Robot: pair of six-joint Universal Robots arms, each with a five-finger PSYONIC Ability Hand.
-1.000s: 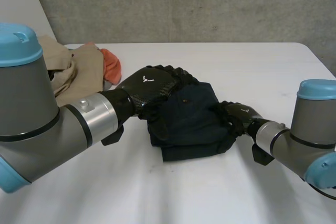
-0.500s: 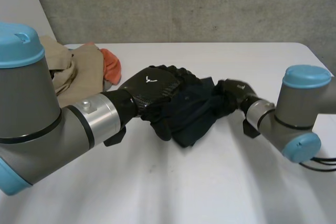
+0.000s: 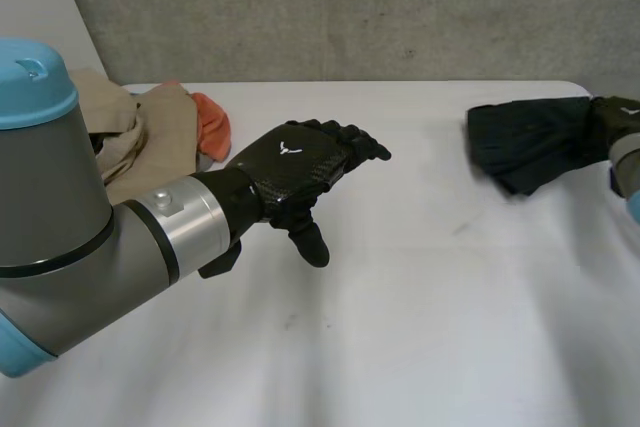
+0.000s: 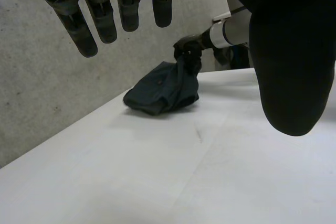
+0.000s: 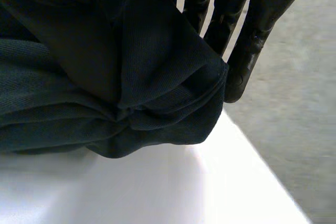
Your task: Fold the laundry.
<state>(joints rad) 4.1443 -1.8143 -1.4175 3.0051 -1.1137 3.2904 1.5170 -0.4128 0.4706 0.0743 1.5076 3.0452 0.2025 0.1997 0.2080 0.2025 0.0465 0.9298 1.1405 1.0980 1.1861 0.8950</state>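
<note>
A folded dark navy garment (image 3: 530, 142) lies at the table's far right edge, lifted a little on its right side. My right hand (image 3: 618, 117) is shut on that side; in the left wrist view the right hand (image 4: 189, 51) pinches the garment (image 4: 160, 93) at its top edge. In the right wrist view the cloth (image 5: 79, 77) bunches against the palm, with the fingers (image 5: 252, 35) behind it. My left hand (image 3: 300, 167) hovers open over the middle of the table, fingers (image 4: 84, 24) straight and thumb (image 4: 291, 51) apart, holding nothing.
A pile of beige cloth (image 3: 150, 137) with an orange piece (image 3: 212, 122) lies at the table's back left, behind my left arm. The white table (image 3: 400, 297) spreads bare between the two hands. A grey wall stands behind.
My right hand closed on the dark garment and pulled it from under my left hand across to the far right. The left hand has stayed where it was, open.
</note>
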